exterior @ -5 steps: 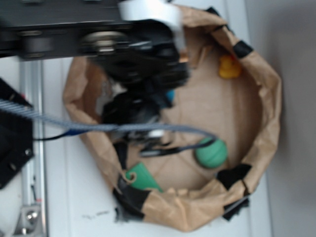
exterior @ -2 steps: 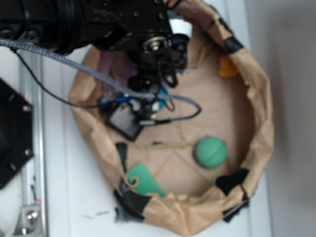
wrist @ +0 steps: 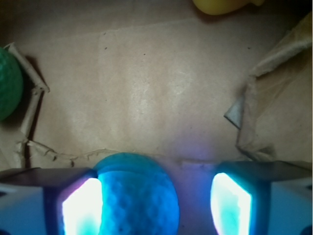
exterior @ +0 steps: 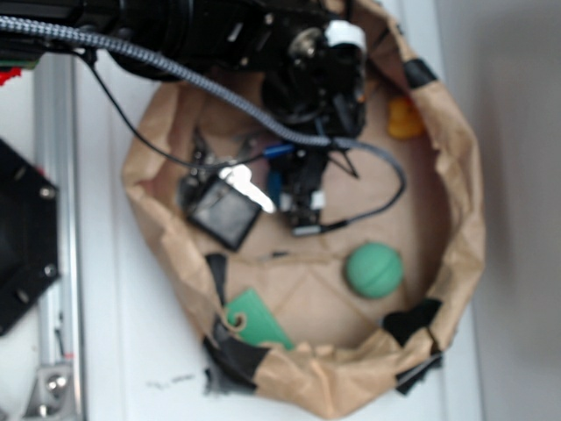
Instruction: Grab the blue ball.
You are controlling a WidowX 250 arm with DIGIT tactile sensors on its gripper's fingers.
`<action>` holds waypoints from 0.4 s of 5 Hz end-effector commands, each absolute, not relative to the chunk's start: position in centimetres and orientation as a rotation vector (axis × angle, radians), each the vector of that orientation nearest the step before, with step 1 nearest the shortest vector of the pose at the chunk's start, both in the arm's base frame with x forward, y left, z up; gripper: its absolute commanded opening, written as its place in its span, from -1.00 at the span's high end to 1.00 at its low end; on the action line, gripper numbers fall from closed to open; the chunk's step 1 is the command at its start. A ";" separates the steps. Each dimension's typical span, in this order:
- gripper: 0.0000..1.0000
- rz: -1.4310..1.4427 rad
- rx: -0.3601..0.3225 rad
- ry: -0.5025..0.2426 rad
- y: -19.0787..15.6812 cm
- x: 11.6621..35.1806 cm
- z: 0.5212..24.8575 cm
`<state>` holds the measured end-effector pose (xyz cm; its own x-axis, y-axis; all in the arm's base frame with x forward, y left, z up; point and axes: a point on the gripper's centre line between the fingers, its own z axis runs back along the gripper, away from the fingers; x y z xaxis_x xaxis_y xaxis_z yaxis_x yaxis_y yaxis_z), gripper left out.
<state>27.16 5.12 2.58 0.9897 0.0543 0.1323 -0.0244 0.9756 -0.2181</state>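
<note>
From the exterior view, the gripper (exterior: pixel 302 206) is seen lowered inside the paper bag (exterior: pixel 456 175), with the green ball (exterior: pixel 374 270) well apart. In the wrist view, the blue ball (wrist: pixel 137 196) is found between the spread fingers (wrist: pixel 80 205) — touching the left-hand one. The grasp seems set up; closing is called for next.

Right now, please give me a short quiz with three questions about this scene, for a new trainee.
1. True or false: the blue ball lies between the fingers of the gripper.
2. The ball sits nearer which finger in the wrist view: A) left, B) right?
3. Which toy is at the top edge of the wrist view?

Key: 1 true. 2 A; it looks to touch that finger, with a gap on the other side. 3 The yellow duck.
</note>
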 end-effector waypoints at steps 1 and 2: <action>1.00 -0.057 0.014 -0.128 3.7 27.2 7.2; 1.00 -0.058 0.138 -0.179 2.5 27.3 12.1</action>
